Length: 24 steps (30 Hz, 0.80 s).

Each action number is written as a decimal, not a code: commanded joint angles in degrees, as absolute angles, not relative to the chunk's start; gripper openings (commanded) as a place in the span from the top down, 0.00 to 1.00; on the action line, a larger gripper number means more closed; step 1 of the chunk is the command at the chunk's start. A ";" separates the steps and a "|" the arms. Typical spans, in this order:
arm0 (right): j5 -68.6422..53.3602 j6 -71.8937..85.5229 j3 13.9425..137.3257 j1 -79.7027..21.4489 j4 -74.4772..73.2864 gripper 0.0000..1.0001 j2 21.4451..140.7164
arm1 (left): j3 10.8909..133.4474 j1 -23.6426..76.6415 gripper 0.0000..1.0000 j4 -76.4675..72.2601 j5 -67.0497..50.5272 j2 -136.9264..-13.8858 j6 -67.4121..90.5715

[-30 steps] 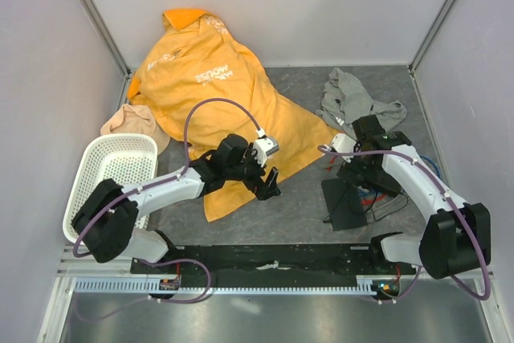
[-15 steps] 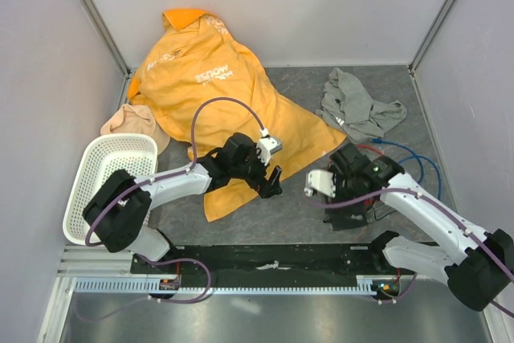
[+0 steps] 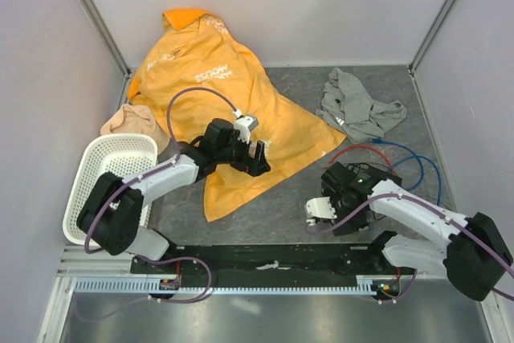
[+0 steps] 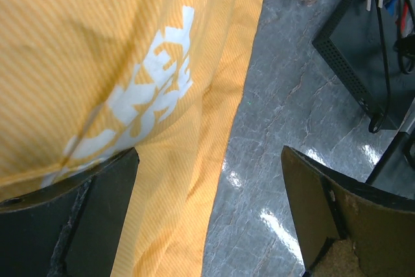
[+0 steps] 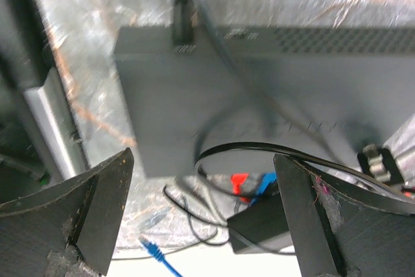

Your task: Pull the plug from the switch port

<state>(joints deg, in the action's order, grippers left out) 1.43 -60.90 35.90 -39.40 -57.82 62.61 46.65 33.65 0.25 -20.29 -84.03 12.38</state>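
In the right wrist view the switch [image 5: 259,95] is a flat matte-black slab lying on the grey floor. A black plug [image 5: 181,21] sits in the switch port on its far edge, and its cable curls back over the slab. My right gripper [image 5: 204,180] hovers open above the slab's near end, holding nothing. From the top view my right gripper [image 3: 337,198] hides most of the switch. My left gripper [image 3: 257,158] stands open and empty over the edge of the orange shirt [image 4: 130,63]. The switch [image 4: 363,50] shows off to its right.
A black power brick [image 5: 266,225] and red and blue plugs lie by the switch, with a loose blue connector [image 5: 152,248]. Red [image 3: 353,150] and blue cables [image 3: 418,158] loop behind. A grey cloth [image 3: 357,106], white basket [image 3: 112,174] and beige cloth [image 3: 128,122] lie around.
My right arm has swung from behind the switch toward the near edge and now sits over it. My left arm drew back left over the shirt. Both grippers stayed open.
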 commanded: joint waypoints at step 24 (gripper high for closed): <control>-14.21 -36.59 67.56 -33.43 -48.24 0.02 81.30 | 50.03 26.46 0.09 -5.17 -28.36 -80.46 15.29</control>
<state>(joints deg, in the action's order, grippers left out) -2.00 -49.65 59.20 -39.70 -45.15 85.12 51.37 27.86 1.21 -21.02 -89.80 15.79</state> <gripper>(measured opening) 0.982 0.945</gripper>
